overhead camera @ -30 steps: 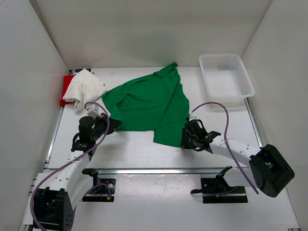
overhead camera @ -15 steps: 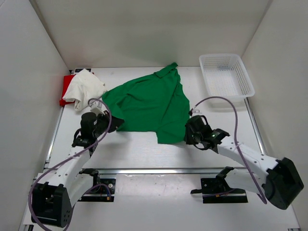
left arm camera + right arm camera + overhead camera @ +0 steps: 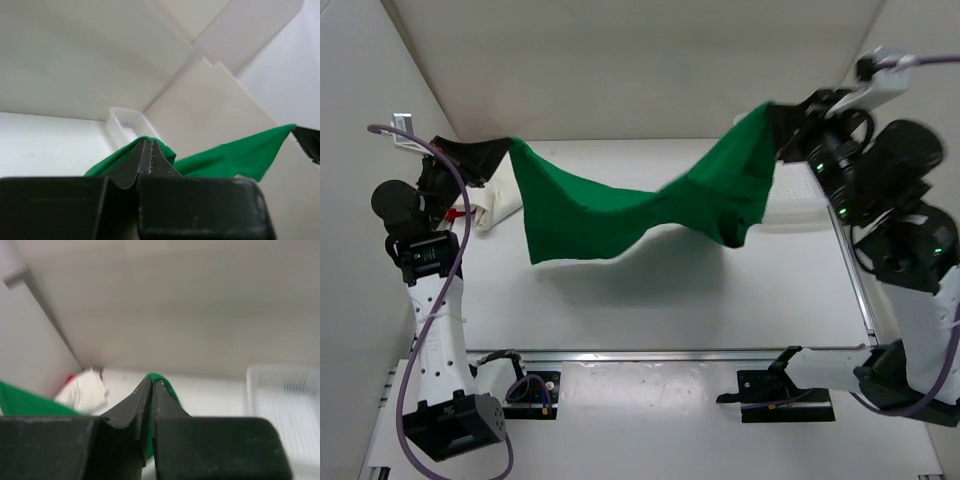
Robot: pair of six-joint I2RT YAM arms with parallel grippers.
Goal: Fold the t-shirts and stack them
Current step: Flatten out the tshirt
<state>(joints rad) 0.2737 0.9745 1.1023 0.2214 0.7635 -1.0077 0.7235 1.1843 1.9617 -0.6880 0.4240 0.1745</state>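
Two pinched grips: left gripper (image 3: 503,150) and right gripper (image 3: 777,122) hold green shirt (image 3: 620,205) aloft, stretched left-right, middle sagging.

**Clearance: mid-air blocked, near table open**

The cell's width is spanned in the air by the stretched green t-shirt (image 3: 620,205). Bare table (image 3: 660,310) is left free beneath and in front of it. The far-left corner is taken by the white t-shirt (image 3: 498,205) and red t-shirt (image 3: 71,378), and the far-right by the basket (image 3: 285,390).

White table (image 3: 650,300) enclosed by plain white panels: far wall (image 3: 640,70), left wall (image 3: 350,60), right wall (image 3: 920,20); aluminium rail (image 3: 650,353) along its near edge; soft, even light.
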